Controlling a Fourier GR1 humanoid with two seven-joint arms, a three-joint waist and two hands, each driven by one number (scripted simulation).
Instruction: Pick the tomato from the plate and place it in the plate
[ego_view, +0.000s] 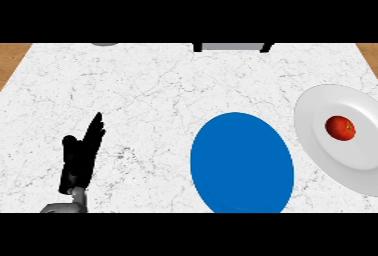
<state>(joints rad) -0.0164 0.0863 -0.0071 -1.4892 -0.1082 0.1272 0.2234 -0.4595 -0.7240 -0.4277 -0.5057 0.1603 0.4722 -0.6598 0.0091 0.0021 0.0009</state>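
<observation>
Fingers first: the left hand (80, 159) shows at the lower left of the head view, its black fingers (94, 131) straight and close together, pointing up and away across the bench (148, 85). They hold nothing and touch nothing that I can see; the thumb sits off to the left side of the palm, and there's only bare marble-patterned surface around them. A bit of grey forearm (65, 206) shows beneath the hand at the bottom edge. That's a resting hand, open, fingers up.

Now the tomato (340, 128), and it's well apart from those fingers, right across on the far side of the view. It's a small red one, lying on the white plate (325, 155), a little above that plate's middle. The white plate runs off the right edge of the view.

Between the hand and the tomato lies the blue plate (242, 162), nothing on it, its right rim just beside the white plate's left rim; I can't tell whether the two touch. The left hand sits near the blue plate's left side, with a strip of bench between them.

The right hand doesn't show anywhere in this view.

Further out, at the far edge of the bench, there's a grey and black object (232, 47) cut by the top of the view, and wood-coloured surface (15, 57) at both upper corners.
</observation>
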